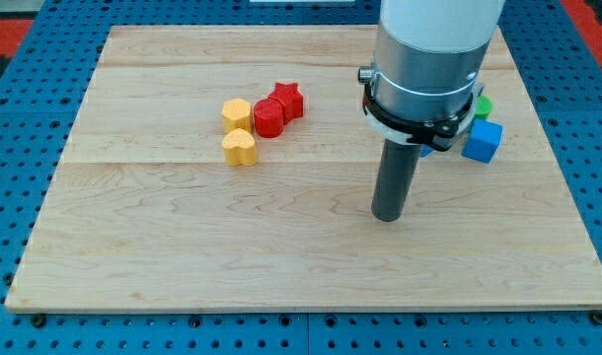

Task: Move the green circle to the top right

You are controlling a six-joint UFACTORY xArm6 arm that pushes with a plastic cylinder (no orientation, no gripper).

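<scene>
A green block [484, 104] shows only as a small sliver at the view's right, mostly hidden behind the arm's grey body; its shape cannot be made out. A blue cube [482, 141] sits just below it, and another blue piece [445, 147] peeks out under the arm to the cube's left. My tip [387, 217] rests on the wooden board [281, 247], below and to the left of the green and blue blocks and apart from them.
A cluster lies at the upper left of centre: a red star [288, 100], a red round block [268, 118], a yellow hexagon [236, 113] and a yellow heart [240, 148]. The arm's body [429, 59] covers the board's upper right.
</scene>
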